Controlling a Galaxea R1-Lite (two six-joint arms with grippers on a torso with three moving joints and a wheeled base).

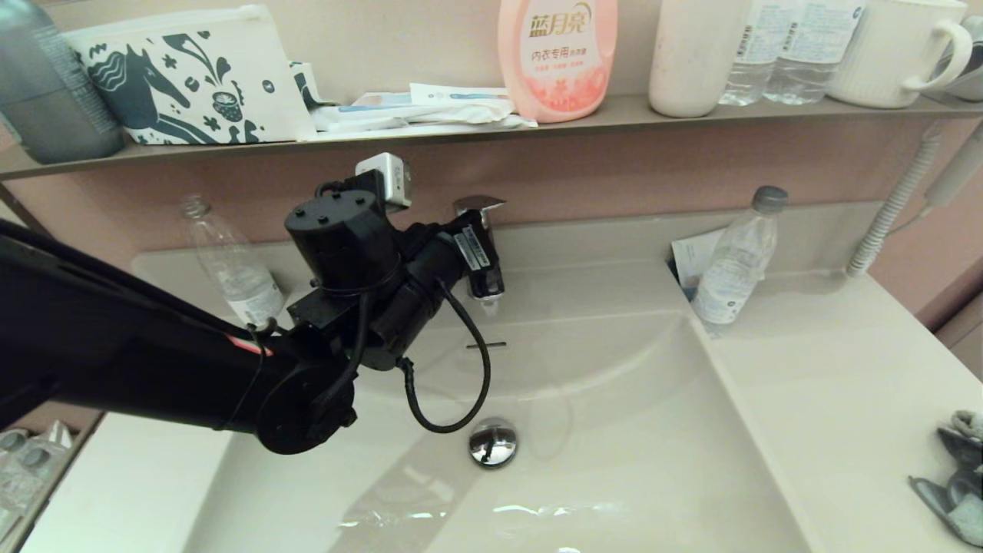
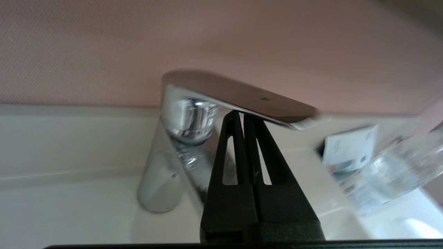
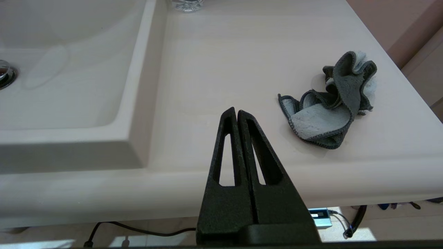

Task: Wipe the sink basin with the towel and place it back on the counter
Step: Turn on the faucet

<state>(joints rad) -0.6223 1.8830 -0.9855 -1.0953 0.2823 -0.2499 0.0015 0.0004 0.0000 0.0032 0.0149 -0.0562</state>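
The cream-white sink basin (image 1: 614,430) has a chrome drain plug (image 1: 492,442) and a slot overflow hole (image 1: 486,345). My left arm reaches across it to the chrome faucet (image 1: 478,206). There my left gripper (image 1: 482,230) is shut and empty, its tips (image 2: 242,116) touching the underside of the faucet lever (image 2: 242,95). The towel (image 1: 956,484) lies crumpled on the counter (image 1: 829,384) at the right front, dark grey with a pale face showing (image 3: 332,103). Near the counter's front edge my right gripper (image 3: 237,112) hovers shut and empty, a short way from the towel on its basin side.
A clear water bottle (image 1: 737,257) and a white card (image 1: 695,257) stand at the basin's back right corner. Another bottle (image 1: 230,269) stands back left. The shelf above holds a pink detergent bottle (image 1: 558,54), a pouch, cups and bottles. A ribbed hose (image 1: 891,207) hangs at right.
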